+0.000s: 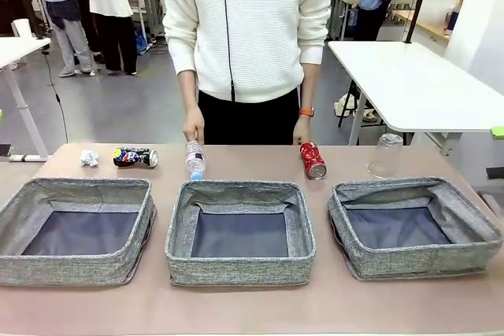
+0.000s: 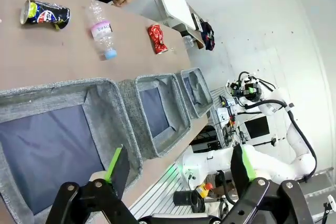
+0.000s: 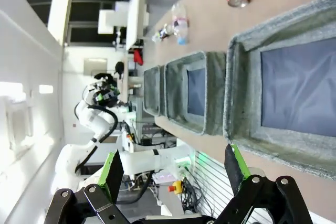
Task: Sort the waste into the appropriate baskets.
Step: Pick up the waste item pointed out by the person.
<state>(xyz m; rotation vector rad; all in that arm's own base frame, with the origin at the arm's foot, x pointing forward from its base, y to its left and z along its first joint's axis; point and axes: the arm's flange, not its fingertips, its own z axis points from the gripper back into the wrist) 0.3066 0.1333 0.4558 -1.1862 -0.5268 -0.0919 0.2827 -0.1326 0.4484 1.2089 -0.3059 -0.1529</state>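
Three grey baskets stand in a row: left, middle, right, all with bare floors. Behind them on the table lie a paper ball, a crushed can, a clear bottle, a red can and an upturned clear cup. My left gripper is open above the near edge of the left basket. In the right wrist view my right gripper is open, near the right basket. Neither holds anything.
A person in a white sweater stands at the far side, one hand near the bottle and the other near the red can. A white table stands behind at the right. Bare tabletop runs in front of the baskets.
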